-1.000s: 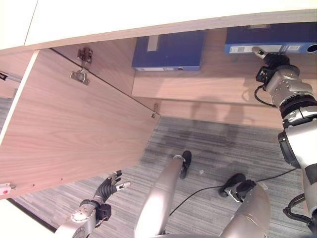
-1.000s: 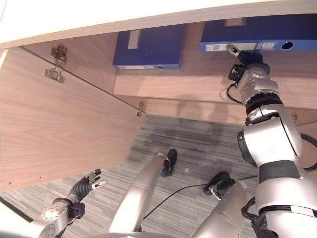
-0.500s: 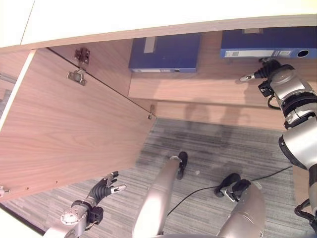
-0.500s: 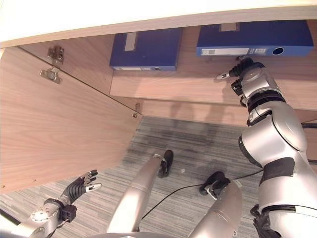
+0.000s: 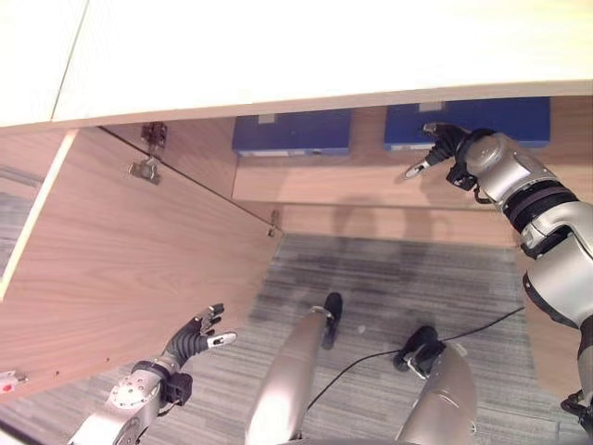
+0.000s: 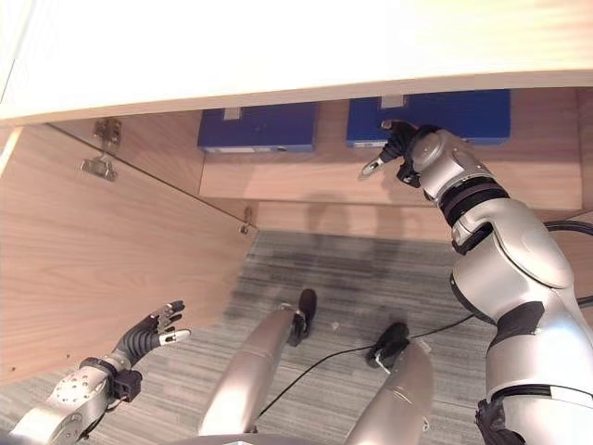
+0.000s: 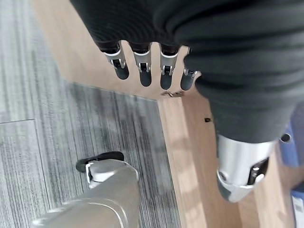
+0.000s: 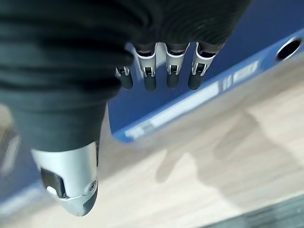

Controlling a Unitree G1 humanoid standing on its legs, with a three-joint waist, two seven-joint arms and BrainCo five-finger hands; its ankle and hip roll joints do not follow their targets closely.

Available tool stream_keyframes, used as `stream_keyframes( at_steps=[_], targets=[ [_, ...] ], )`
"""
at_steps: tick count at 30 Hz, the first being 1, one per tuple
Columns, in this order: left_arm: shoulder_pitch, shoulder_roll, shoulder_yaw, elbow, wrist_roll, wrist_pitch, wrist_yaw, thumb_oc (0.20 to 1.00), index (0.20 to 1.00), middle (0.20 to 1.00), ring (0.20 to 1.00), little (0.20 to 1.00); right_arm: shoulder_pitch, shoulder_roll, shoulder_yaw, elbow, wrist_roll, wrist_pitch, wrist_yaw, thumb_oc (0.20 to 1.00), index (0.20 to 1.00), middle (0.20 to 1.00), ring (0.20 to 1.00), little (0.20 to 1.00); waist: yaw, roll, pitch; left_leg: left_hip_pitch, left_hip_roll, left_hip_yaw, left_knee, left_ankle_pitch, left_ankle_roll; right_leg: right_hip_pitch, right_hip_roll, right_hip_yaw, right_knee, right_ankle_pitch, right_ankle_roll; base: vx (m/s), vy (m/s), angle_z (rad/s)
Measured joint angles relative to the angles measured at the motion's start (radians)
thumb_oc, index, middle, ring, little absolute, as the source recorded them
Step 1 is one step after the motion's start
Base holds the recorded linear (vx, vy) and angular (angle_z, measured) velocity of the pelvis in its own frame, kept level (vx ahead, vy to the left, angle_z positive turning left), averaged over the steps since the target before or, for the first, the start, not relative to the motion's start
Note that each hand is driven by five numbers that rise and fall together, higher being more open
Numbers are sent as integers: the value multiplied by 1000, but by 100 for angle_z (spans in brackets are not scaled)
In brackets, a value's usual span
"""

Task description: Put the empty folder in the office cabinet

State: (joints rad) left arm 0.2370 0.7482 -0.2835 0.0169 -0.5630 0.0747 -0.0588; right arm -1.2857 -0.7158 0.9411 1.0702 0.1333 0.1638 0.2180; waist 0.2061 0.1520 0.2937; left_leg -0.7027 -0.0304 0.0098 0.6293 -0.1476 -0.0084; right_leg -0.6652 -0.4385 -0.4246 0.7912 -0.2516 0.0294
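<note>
A: Where's the folder sitting rn?

B: Right-hand blue folder (image 5: pixel 482 123) lies flat on the cabinet shelf (image 5: pixel 371 174), spine facing you, well inside the office cabinet (image 5: pixel 278 56). A second blue folder (image 5: pixel 292 133) lies beside it on the same shelf, small gap between. I'd judge the placing itself is done, since your hands hold nothing.

A: Right hand?

B: Your right hand (image 5: pixel 443 146) hangs just in front of the right folder's spine, above the shelf edge. Fingers (image 8: pixel 171 76) are straight and relaxed, thumb spread, nothing between them. Wrist view has the fingertips pointing at the spine w/ what looks like a gap, so prob. not touching.

A: Left one?

B: Left hand (image 5: pixel 196 333) is low, over the carpet floor (image 5: pixel 389 278), next to the open cabinet door (image 5: pixel 130 260). Fingers loose and spread, empty. Looks parked near the door's free edge, prob. ready to swing it closed, but that's my guess.

A: Anything you can't make out?

B: Yep. Cabinet top panel cuts off the back part of both folders, so can't say how deep they go or if they touch the rear wall. Can't tell from here if the folder is really empty, covers are closed. Spine label (image 8: pixel 183 107) is unreadable. Door's far edge runs out of frame on the left. Hinges (image 5: pixel 148 153) visible, but whether the door can swing w/o catching your left arm I can't tell.
</note>
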Motion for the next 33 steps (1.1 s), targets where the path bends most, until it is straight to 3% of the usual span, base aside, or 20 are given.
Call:
stream_keyframes(
  at_steps=[4,11,15,20,21,25,28,29,31,32,33],
  targets=[
    [-49,-45,0,24,2,12,-7,1000,1000,1000,1000,1000,115,59,-74,61,-78,2,22,1000,1000,1000,1000,1000,-7,-6,-4,194,6,9,-110,12,-2,179,32,-6,-106,22,22,45,-32,-11],
    [-76,-116,-1,31,56,46,-30,1000,1000,1000,1000,1000,209,111,-167,159,-233,21,36,1000,1000,1000,1000,1000,-3,-5,-4,342,16,-1,-149,11,-3,340,52,-33,-162,23,23,40,-66,1],
    [-82,-167,-3,43,72,55,-38,1000,1000,1000,1000,1000,244,136,-210,158,-235,21,32,1000,1000,1000,1000,1000,-8,-9,-8,438,33,-2,-191,12,-11,434,80,-39,-207,26,29,46,-128,-6],
    [-56,-176,-1,79,81,77,-43,1000,1000,1000,1000,1000,295,204,-244,149,-234,20,13,1000,1000,1000,1000,1000,-18,-72,-62,507,69,0,-285,45,-37,491,135,-51,-292,54,16,16,-137,-13],
    [-40,-184,4,114,82,83,-43,1000,1000,1000,1000,1000,342,252,-247,149,-234,18,8,1000,1000,1000,1000,1000,-19,-107,-107,550,84,7,-375,80,-49,512,169,-53,-358,75,7,-7,-125,-21],
    [-27,-191,11,162,83,90,-43,1000,1000,1000,1000,1000,387,297,-244,140,-233,17,0,1000,1000,1000,1000,1000,-35,-125,-159,589,112,21,-489,138,-58,523,222,-52,-454,116,-2,23,-135,-17],
    [-1,-238,46,319,125,80,-36,1000,1000,1000,1000,1000,523,333,-242,-4,-229,14,-23,1000,1000,1000,1000,1000,-53,-125,-228,624,151,50,-597,180,-74,542,296,-40,-584,168,-2,37,-99,-40],
    [12,-258,47,445,160,95,-30,1000,1000,1000,1000,1000,599,372,-221,-82,-219,3,-18,1000,1000,1000,1000,1000,-72,-127,-249,634,175,77,-637,199,-83,547,337,-23,-654,201,-12,3,-45,-50],
    [6,-298,52,555,168,87,-27,1000,1000,1000,1000,1000,640,367,-179,-129,-220,2,-17,1000,1000,1000,1000,1000,-94,-123,-250,635,186,84,-655,211,-86,549,362,-12,-708,226,-11,-37,-17,-39],
    [-7,-334,59,657,181,80,-16,1000,1000,1000,1000,1000,659,366,-151,-160,-225,1,-10,1000,1000,1000,1000,1000,-92,-125,-251,633,187,81,-652,211,-86,538,371,14,-721,233,-11,-94,36,-78],
    [-8,-386,68,773,186,81,3,1000,1000,1000,1000,1000,682,369,-124,-196,-234,0,2,1000,1000,1000,1000,1000,-90,-131,-250,617,180,15,-622,212,-86,531,378,58,-755,257,-17,-93,46,-89]
  ],
)
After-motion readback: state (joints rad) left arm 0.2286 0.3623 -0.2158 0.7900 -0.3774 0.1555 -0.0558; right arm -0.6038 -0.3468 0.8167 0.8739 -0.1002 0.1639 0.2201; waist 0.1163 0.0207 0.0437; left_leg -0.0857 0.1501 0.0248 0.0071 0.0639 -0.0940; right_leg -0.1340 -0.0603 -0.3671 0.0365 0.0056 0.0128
